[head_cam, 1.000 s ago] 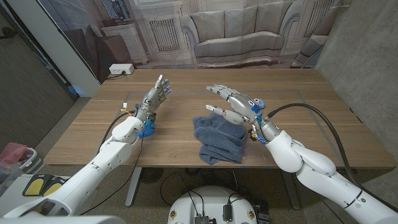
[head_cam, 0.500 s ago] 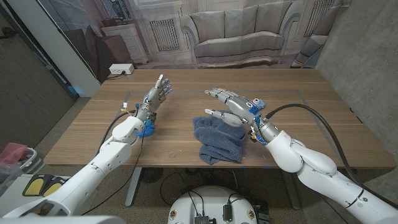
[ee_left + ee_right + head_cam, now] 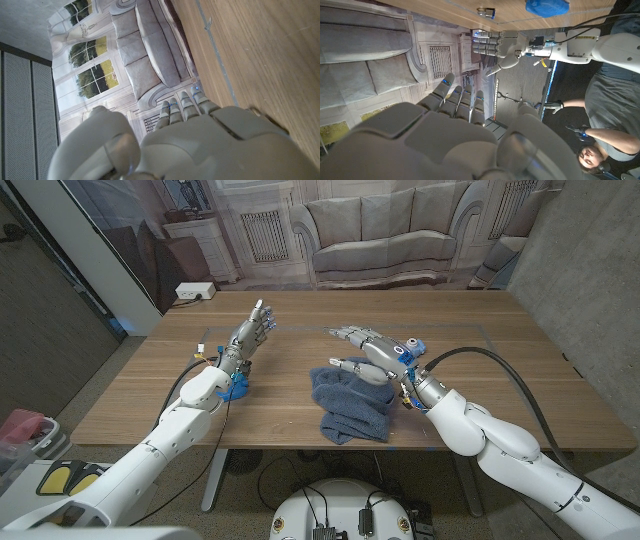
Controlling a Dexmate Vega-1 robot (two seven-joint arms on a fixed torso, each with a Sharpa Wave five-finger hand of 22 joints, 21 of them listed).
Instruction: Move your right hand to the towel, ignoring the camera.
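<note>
**Right hand over the towel's far edge**

The blue towel (image 3: 349, 402) sits crumpled on the desk (image 3: 520, 390), near the front edge, about mid-desk. The right hand (image 3: 375, 352) hovers over its far right corner, fingers (image 3: 340, 333) spread and holding nothing, thumb just above the cloth. The left hand (image 3: 248, 337) stands upright well off to the towel's left, fingers apart, empty too.

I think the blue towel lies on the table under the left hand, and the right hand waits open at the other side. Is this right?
Not quite: the sides are swapped. In the head view the blue towel lies by the right hand, whose open fingers reach over its far edge. The left hand waits open at the other side.
</note>
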